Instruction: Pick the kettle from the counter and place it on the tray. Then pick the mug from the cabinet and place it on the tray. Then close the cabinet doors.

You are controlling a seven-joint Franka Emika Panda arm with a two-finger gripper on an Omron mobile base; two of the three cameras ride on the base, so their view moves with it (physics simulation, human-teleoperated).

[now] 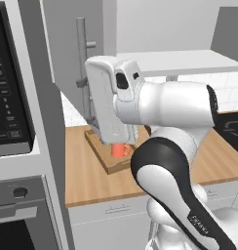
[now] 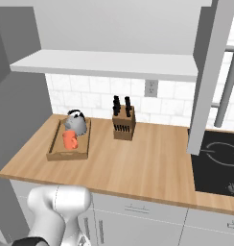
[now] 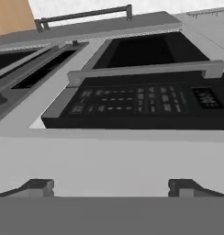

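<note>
On the wooden table [image 2: 152,158] stands a shallow wooden tray [image 2: 54,153], near the left end. The silver kettle [image 2: 76,123] sits at the back of the tray and the orange mug [image 2: 69,140] stands just in front of it, near it or touching it; I cannot tell which. A knife block [image 2: 123,124] stands on the table to the right of the tray. The gripper [image 3: 111,187] has its fingertips wide apart and holds nothing; it faces the black microwave panel [image 3: 141,103]. A grey cabinet door [image 2: 209,72] stands open, with its bar handle [image 2: 228,86] beside it.
</note>
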